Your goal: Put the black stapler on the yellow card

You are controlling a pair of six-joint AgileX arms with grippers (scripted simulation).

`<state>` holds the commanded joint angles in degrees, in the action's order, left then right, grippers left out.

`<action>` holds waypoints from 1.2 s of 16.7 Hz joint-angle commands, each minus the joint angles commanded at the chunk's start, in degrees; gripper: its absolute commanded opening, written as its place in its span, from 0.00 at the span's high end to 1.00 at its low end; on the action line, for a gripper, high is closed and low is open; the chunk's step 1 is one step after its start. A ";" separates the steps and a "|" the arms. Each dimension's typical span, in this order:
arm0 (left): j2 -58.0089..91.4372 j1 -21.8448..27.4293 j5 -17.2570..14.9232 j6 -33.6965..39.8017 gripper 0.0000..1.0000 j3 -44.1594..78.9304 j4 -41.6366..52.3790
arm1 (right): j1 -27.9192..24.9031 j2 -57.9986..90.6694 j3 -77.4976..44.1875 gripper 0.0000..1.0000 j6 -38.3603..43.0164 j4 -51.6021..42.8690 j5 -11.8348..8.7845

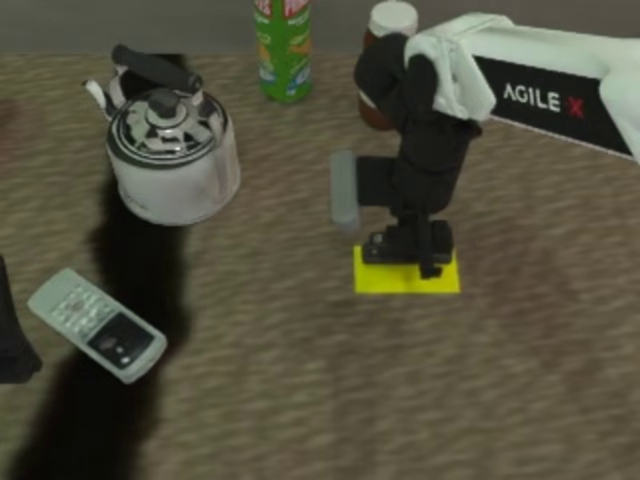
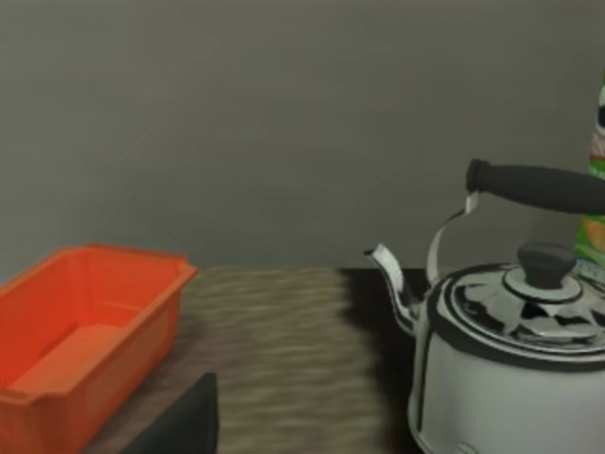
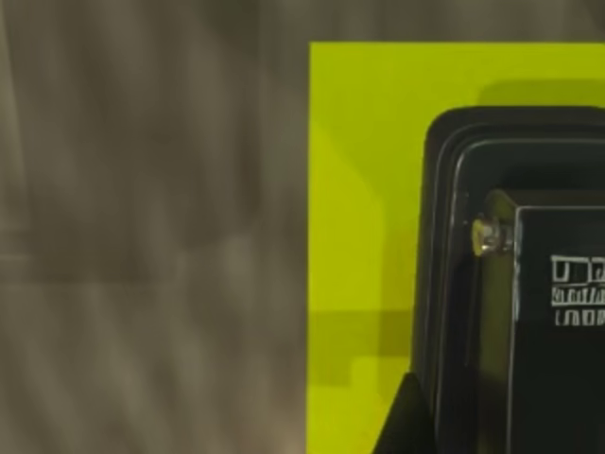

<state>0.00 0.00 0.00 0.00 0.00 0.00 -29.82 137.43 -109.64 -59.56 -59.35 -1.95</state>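
the right arm reaches in from the top view's upper right, and its black two-finger hand point(image 1: 412, 250) hangs straight down over the flat, bright yellow rectangular card point(image 1: 385, 280), which lies on the mottled brown counter point(image 1: 300, 400) right of centre. the small dark grey-black stapler point(image 3: 510, 284) is seen against that card: the right wrist view shows its rounded end and hinged top arm over the yellow surface, with bare yellow beside it. i cannot tell whether the right hand's fingers are clamped on the stapler or parted around it.

the left arm's hand point(image 1: 15, 345) sits parked at the counter's left edge; its fingers cannot be judged. near it lies a grey-white remote control point(image 1: 95, 325). a white and chrome kettle with a black handle point(image 1: 170, 150) stands at upper left, a green can point(image 1: 285, 50) behind centre. the left wrist view shows an orange plastic tray point(image 2: 76, 340).
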 joint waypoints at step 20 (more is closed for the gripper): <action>0.00 0.00 0.00 0.00 0.00 0.00 0.00 | 0.00 0.00 0.00 0.00 0.00 0.00 0.00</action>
<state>0.00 0.00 0.00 0.00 0.00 0.00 -29.82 137.43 -109.64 -59.56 -59.35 -1.95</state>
